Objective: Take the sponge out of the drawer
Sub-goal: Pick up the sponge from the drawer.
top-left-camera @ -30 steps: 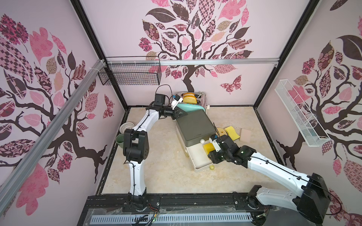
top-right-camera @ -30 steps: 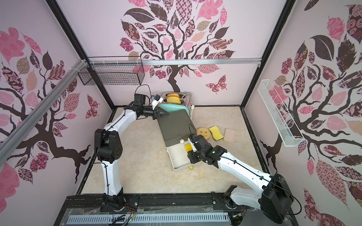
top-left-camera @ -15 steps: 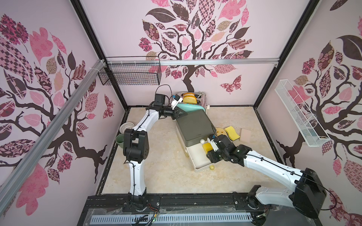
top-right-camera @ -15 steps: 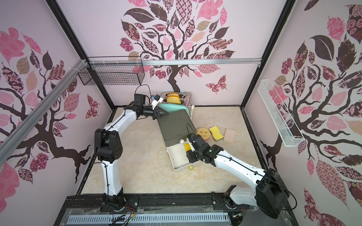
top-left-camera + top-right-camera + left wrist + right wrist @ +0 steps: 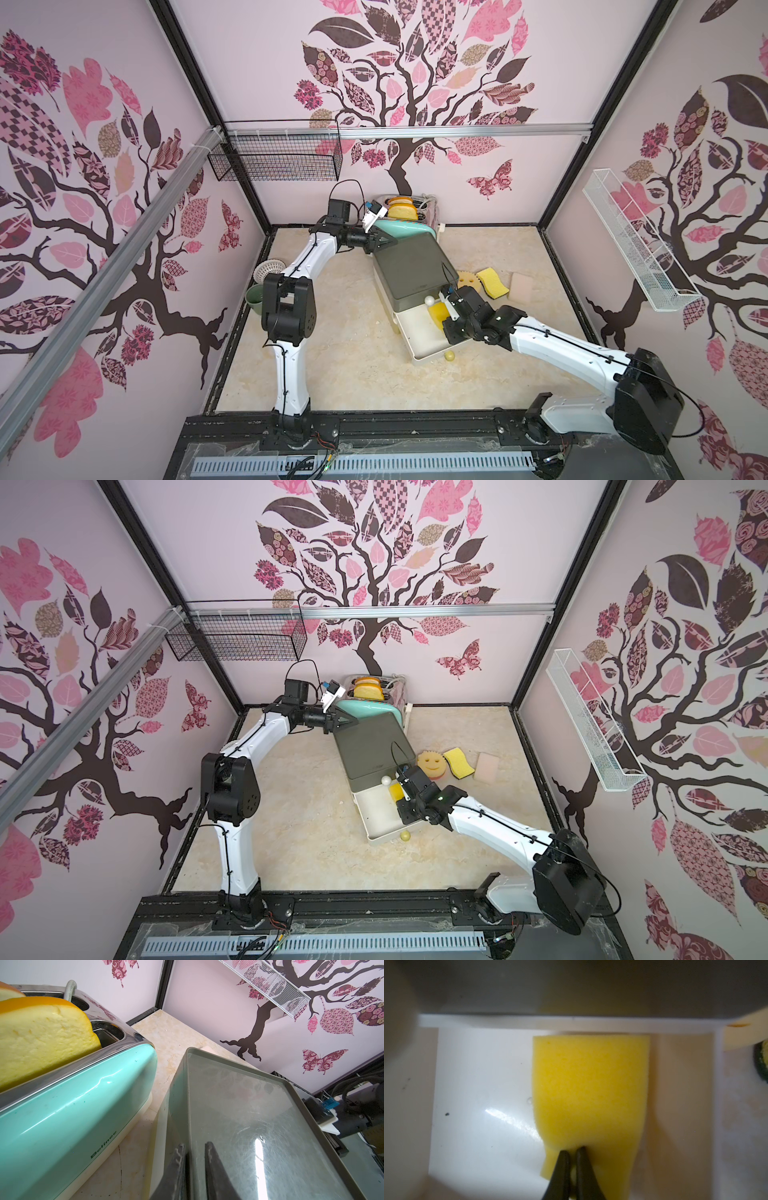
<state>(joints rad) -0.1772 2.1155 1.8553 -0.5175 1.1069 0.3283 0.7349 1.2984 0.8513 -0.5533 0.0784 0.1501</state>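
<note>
See right gripper (image 5: 572,1150) down inside the open drawer (image 5: 571,1022), jaws nearly together, pinching the near edge of the sponge (image 5: 591,1088), yellow foam bunched between the tips. Read that as a grip on the sponge.

Sponge not out yet. It sits inside the drawer walls, far end up by the overhang of the grey cabinet (image 5: 411,266), closer to one side wall than the other. Can't tell whether lifted off the drawer bottom or resting on it. Drawer pulled well out of the cabinet, otherwise bare white inside.

See left gripper (image 5: 194,1146) at the cabinet's far corner, just beside the teal toaster (image 5: 72,1105). Fingers narrow, straddling the raised rim of the cabinet top, clamped on it. Bread slices (image 5: 41,1039) standing in the toaster slots.

Count three more sponges on the floor (image 5: 353,332), outside the drawer on the right arm's side:
- smiley sponge (image 5: 432,764), just beside the cabinet
- yellow scrub sponge (image 5: 457,762), against the smiley sponge
- pale pink sponge (image 5: 487,769), near, apart from the other two

Note white ball knob (image 5: 429,300) on the cabinet front just above the drawer, close to the gripped sponge. Yellowish knob (image 5: 449,355) on the drawer's outer front.
</note>
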